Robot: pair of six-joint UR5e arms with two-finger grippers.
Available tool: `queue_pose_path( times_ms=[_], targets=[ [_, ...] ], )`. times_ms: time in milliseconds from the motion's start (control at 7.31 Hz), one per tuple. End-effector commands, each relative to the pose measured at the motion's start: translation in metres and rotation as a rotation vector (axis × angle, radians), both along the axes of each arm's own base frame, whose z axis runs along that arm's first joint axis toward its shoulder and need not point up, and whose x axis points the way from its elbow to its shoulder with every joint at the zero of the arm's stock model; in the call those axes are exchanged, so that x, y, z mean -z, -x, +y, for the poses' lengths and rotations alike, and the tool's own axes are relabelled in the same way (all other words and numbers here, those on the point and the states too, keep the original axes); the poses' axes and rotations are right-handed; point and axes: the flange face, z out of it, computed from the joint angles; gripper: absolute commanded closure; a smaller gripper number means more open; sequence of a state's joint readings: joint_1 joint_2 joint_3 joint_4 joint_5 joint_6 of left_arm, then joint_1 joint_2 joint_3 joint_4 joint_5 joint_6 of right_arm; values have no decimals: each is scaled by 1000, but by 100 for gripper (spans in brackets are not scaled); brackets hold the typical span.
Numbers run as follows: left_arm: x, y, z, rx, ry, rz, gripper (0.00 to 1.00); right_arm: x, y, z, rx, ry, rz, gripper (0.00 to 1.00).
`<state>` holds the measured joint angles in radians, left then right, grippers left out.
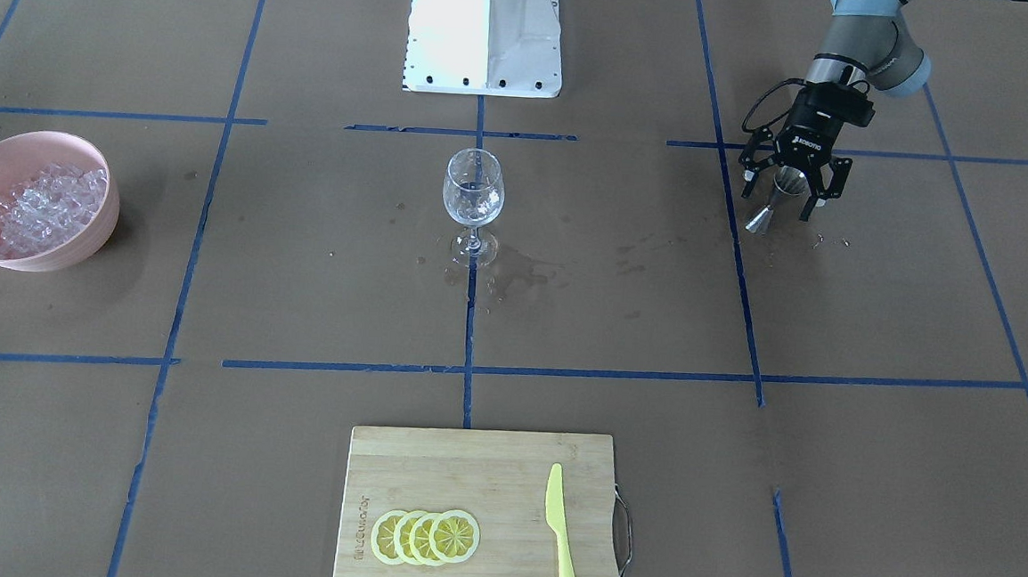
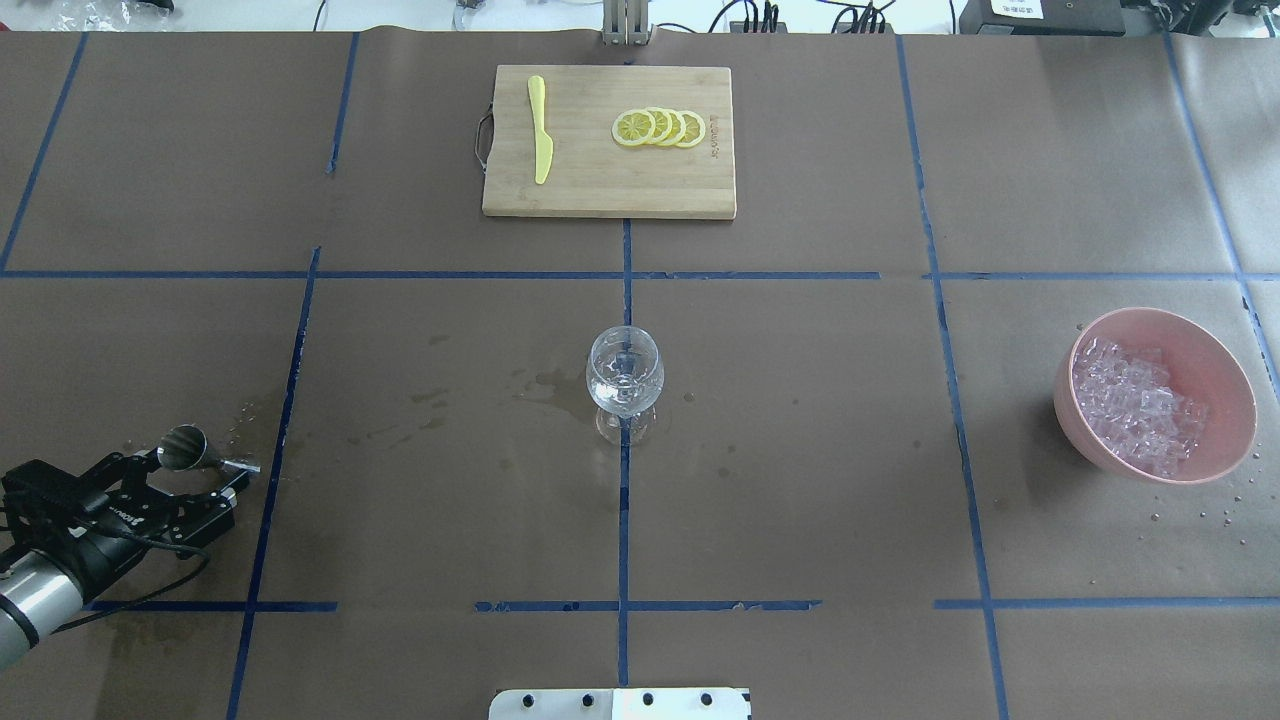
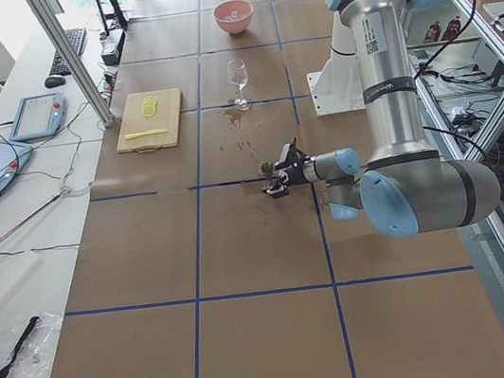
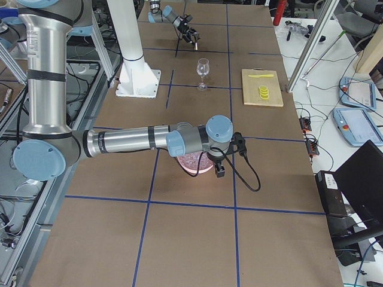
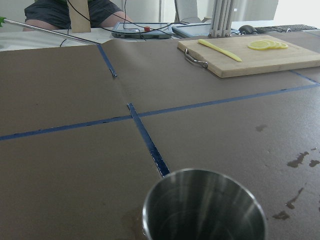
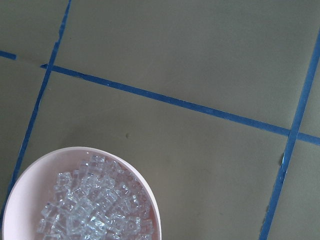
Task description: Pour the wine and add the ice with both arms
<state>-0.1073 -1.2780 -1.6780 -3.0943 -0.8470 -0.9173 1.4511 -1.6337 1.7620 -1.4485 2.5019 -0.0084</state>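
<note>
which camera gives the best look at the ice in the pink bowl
The right wrist-mounted view: the ice is close, with single cubes distinct, though the pink bowl is cropped. Overhead and front-facing show the whole heap, smaller. The side views show it tiny or partly hidden; the left wrist view, not at all.

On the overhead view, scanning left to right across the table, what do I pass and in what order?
Black left gripper open around a steel jigger → yellow plastic knife → clear stemmed wine glass → pink bowl of clear ice cubes.
</note>
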Motion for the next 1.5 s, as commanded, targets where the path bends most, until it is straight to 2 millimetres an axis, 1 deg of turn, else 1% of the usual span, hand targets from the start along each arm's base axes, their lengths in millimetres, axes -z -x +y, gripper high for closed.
queue_pose_path(
  times_ms=[0,137,274,410,547,821,958,1094,1231,1368],
  targets=[
    [-7,50,17,-170,50,-56,1,-1,0,0,-1,6,-1,0],
    [-19,85,25,-221,78,-111,1,3,1,0,-30,44,-14,0],
    [-26,101,28,-232,88,-135,1,17,9,2,-59,93,-37,0],
    [-29,105,27,-236,96,-136,1,39,19,8,-77,111,-48,0],
    [-33,118,17,-274,134,-136,1,54,29,12,-77,119,-55,0],
    [-36,167,-14,-319,122,-170,1,72,61,16,-82,146,-68,0],
    [-35,177,-15,-382,143,-152,1,72,77,23,-100,167,-77,0],
    [-31,191,-27,-397,163,-111,1,58,101,38,-84,181,-40,0],
    [-26,202,-44,-431,206,-71,1,43,129,53,-71,168,29,0],
    [-19,217,-63,-444,252,-37,0,23,144,61,-63,198,68,0]
  ],
)
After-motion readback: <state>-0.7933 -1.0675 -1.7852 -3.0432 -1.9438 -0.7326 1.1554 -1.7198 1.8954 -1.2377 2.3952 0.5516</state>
